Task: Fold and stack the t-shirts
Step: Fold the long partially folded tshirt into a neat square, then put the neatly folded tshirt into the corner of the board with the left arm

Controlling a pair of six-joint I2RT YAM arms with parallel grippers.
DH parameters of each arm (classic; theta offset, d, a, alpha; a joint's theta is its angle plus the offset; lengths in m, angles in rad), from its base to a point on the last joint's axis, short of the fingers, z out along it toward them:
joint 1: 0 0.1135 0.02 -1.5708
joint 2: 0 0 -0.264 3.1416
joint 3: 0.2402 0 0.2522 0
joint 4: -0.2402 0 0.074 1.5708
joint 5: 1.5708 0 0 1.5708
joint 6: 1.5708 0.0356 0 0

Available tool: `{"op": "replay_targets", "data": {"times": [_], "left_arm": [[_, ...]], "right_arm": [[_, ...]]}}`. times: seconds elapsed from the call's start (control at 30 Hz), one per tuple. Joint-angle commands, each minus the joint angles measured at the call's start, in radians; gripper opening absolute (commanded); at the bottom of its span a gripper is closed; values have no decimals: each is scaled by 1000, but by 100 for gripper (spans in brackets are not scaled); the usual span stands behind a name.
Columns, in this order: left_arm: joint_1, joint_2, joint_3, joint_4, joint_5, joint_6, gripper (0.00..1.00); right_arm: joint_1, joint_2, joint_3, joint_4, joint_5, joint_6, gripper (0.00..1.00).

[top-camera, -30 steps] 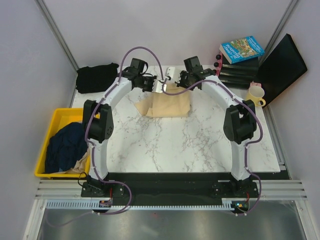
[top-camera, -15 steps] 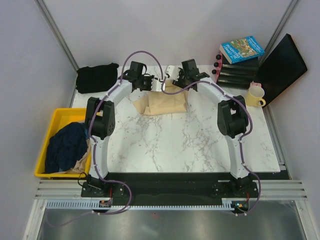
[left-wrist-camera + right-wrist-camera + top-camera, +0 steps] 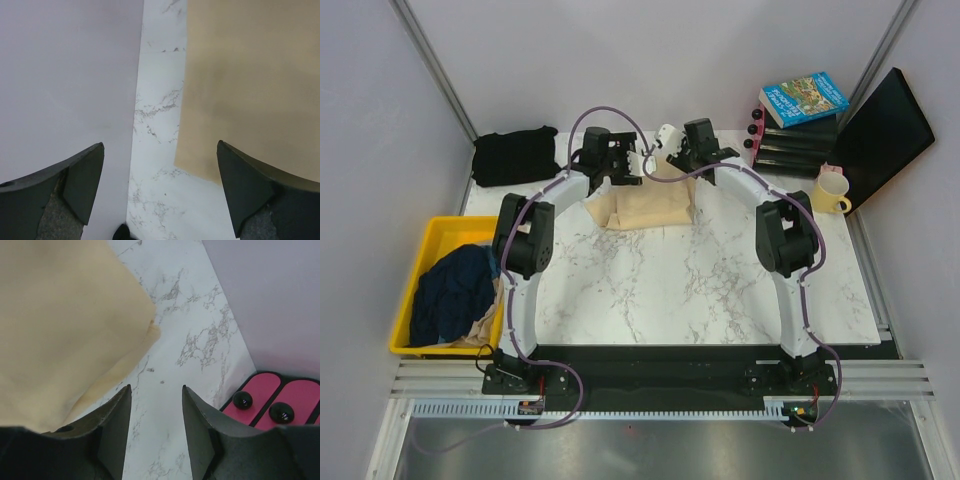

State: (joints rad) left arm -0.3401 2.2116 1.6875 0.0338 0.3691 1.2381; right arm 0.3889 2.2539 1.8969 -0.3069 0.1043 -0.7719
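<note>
The pale cream-yellow t-shirt lies folded on the marble table near its far edge. My left gripper hovers over the shirt's far left corner. In the left wrist view it is wide open and empty, with the cream cloth under its right finger. My right gripper hangs beyond the shirt's far right corner. The right wrist view shows it open over bare marble, the cream shirt to its left. A black t-shirt lies folded at the back left. A dark navy one fills the yellow bin.
A yellow mug, a blue book and a black board stand at the back right. A red rack with black knobs lies close to the right gripper. The booth wall rises just behind both grippers.
Both grippers have opened and let go of the cream shirt's far edge, then drawn back toward the wall. The shirt has settled flat, shifted slightly left.
</note>
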Motion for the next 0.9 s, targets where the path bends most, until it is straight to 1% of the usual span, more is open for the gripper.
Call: {"op": "replay_targets", "data": {"times": [0.0, 0.03, 0.07, 0.13, 0.17, 0.27, 0.37, 0.4, 0.43, 0.5, 0.53, 0.67, 0.77, 0.87], "left_arm": [[-59, -36, 5, 127, -2, -37, 100], [-60, -36, 5, 127, -7, -37, 100], [-60, -41, 0, 126, -21, -34, 100], [-57, -53, -9, 126, -39, -29, 100], [-56, -59, -20, 117, -48, -29, 100], [-53, -95, -69, 87, -61, -32, 100], [-51, -135, -129, 83, -88, -23, 100], [-50, -144, -141, 81, -94, -23, 100], [-50, -161, -152, 75, -105, -23, 100], [-51, -182, -179, 74, -130, -25, 99], [-51, -200, -193, 63, -137, -22, 100], [-51, -224, -206, 34, -168, -12, 100], [-53, -231, -210, 22, -191, 4, 100], [-54, -231, -201, 3, -202, 14, 99]], "right_arm": [[15, -42, 54, -90, -101, 121, 54], [2, -30, 129, -141, -183, 164, 55], [-21, 2, 163, -212, -263, 215, 59], [-48, 29, 218, -265, -359, 345, 63], [-68, 27, 205, -264, -383, 374, 68], [-99, 26, 160, -261, -469, 434, 76], [-149, 67, 182, -267, -586, 506, 78], [-160, 79, 191, -268, -610, 523, 80], [-169, 91, 211, -271, -656, 534, 81], [-194, 122, 238, -273, -689, 556, 83], [-203, 142, 248, -274, -731, 560, 84], [-231, 187, 295, -274, -851, 585, 88], [-232, 220, 329, -276, -941, 600, 88], [-234, 246, 364, -273, -997, 623, 89]]}}
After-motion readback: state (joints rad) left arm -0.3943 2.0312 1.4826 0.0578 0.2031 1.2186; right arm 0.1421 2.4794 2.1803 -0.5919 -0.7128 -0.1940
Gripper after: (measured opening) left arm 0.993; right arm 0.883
